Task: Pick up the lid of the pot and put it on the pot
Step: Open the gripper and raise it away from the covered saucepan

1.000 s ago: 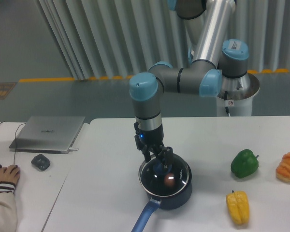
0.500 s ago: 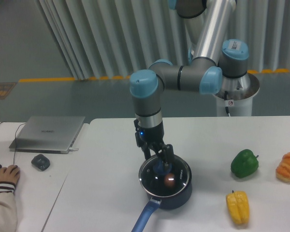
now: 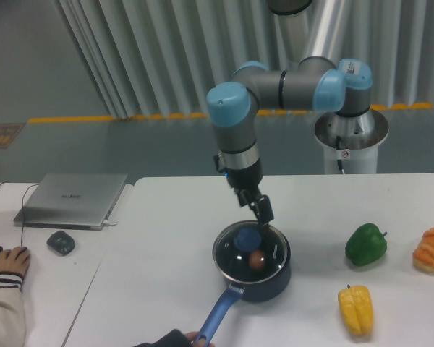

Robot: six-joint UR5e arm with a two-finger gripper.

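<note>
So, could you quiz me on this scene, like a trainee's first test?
1. What colour is the pot's handle?
A) green
B) blue
C) yellow

2. True or false: the lid sits on the pot, with the claw above it, not gripping it.

3. What is at the handle's lower end, at the bottom of the picture?

Key: 1 B; 2 true; 3 a person's hand

pot lid [image 3: 273,249]: round, dark and glossy, pale thin rim, blue knob [image 3: 247,238], lying over the pot's mouth, seemingly seated though the glare makes the fit hard to judge | pot [image 3: 269,288]: dark, round, upright on the white table [image 3: 137,289], blue handle [image 3: 221,313] slanting toward the near left
</note>
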